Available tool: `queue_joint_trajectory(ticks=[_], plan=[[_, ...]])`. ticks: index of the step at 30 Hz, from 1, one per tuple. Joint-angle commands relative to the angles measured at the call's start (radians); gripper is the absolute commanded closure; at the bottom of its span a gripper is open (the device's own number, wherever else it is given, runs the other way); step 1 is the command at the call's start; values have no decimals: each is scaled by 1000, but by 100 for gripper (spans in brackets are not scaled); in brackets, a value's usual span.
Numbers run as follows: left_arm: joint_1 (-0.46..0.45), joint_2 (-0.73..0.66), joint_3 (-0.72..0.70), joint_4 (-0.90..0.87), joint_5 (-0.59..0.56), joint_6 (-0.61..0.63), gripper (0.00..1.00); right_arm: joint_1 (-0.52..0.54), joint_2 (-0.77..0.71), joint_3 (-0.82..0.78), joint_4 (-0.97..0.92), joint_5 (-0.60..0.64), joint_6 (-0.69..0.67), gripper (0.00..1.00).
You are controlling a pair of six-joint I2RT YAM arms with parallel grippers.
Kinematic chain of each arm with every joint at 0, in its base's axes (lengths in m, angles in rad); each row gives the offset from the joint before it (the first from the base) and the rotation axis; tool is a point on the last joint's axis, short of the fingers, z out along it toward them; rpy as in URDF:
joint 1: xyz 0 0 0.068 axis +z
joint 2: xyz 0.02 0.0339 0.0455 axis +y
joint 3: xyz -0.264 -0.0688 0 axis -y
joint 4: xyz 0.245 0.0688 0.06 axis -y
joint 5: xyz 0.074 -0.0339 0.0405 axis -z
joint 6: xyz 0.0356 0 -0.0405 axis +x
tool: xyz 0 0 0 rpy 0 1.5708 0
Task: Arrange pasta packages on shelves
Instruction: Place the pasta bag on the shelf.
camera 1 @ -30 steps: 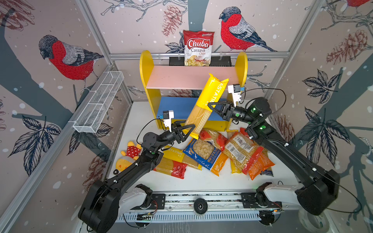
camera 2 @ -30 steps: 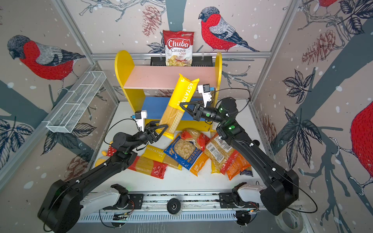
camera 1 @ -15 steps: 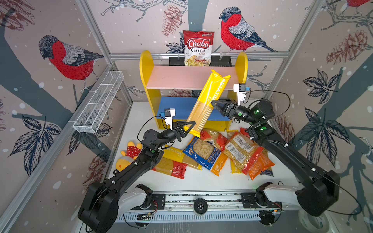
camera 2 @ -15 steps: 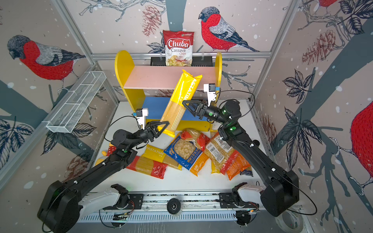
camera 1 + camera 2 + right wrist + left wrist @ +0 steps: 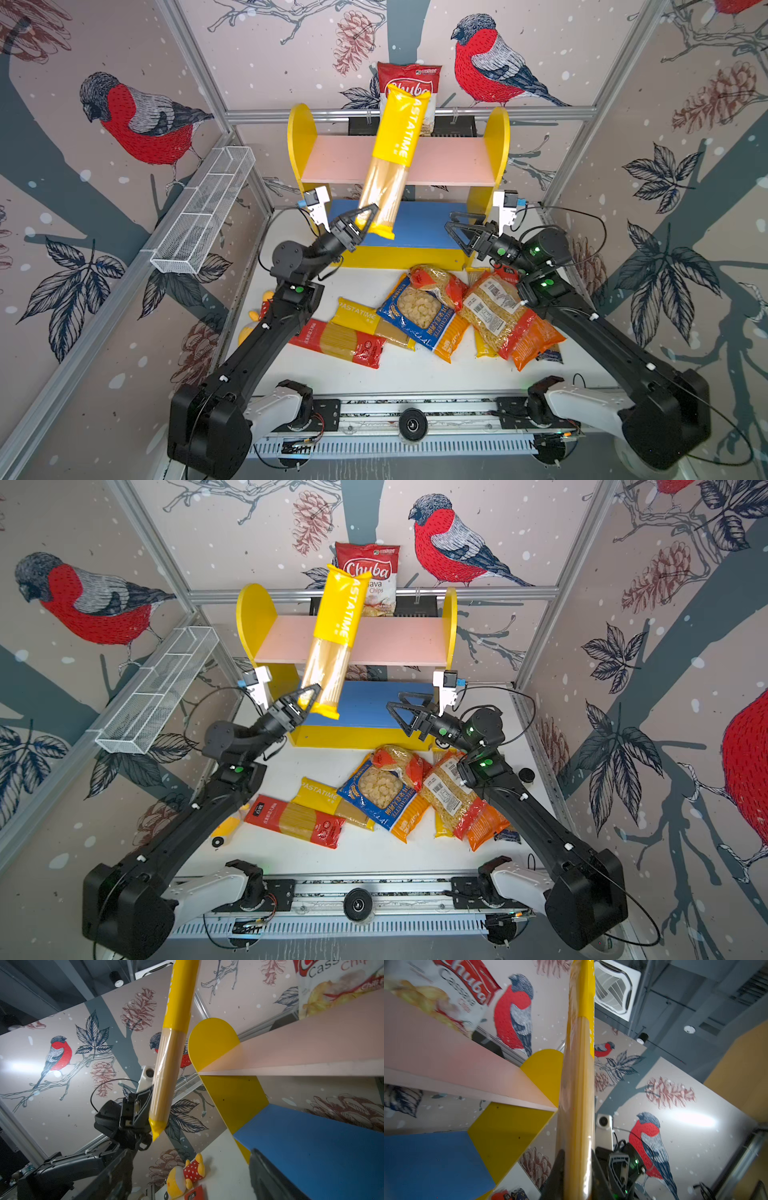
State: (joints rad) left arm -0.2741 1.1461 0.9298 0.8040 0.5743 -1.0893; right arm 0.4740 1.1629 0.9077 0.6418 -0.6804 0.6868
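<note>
A long yellow PASTATIME spaghetti pack (image 5: 390, 166) (image 5: 332, 646) stands nearly upright in front of the shelves, its top overlapping the chips bag. My left gripper (image 5: 368, 216) (image 5: 309, 696) (image 5: 577, 1178) is shut on the pack's lower end (image 5: 577, 1105). My right gripper (image 5: 453, 230) (image 5: 395, 708) (image 5: 190, 1172) hangs open and empty to the right of the pack (image 5: 172, 1053), before the blue lower board (image 5: 424, 224). The pink upper board (image 5: 340, 160) is bare. Other pasta packages lie heaped on the table: a red spaghetti pack (image 5: 340, 343), a yellow pack (image 5: 357, 320), a blue bag (image 5: 419, 311) and orange bags (image 5: 532, 336).
A red-white Chuba chips bag (image 5: 409, 79) stands behind the rack's top. A white wire basket (image 5: 203, 216) hangs on the left wall. A yellow plush toy in red polka dots (image 5: 185, 1176) lies on the table by the left arm. The arms' base rail (image 5: 411, 424) runs along the front.
My left gripper closed on the yellow pack's lower end and my right gripper opened, let go and drew back right. The pack swung more upright and moved left in front of the shelves.
</note>
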Motion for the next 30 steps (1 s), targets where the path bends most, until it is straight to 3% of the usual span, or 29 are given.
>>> queue_joint_trajectory(ticks=[1,5,9,14,24,30], plan=[[84,22,121,-137,-110,-65,100,25,6,-12,-16,25,-18,13],[167,84,288,-374,-124,-39,100,74,6,-16,-96,73,-72,13],[242,161,398,-506,-95,-45,100,132,-1,-23,-143,142,-130,14],[293,230,473,-567,7,-66,100,173,6,-20,-162,182,-175,14],[390,250,457,-526,143,-147,100,217,38,-8,-170,210,-207,14],[400,217,403,-463,136,-182,62,242,44,-12,-181,239,-230,14]])
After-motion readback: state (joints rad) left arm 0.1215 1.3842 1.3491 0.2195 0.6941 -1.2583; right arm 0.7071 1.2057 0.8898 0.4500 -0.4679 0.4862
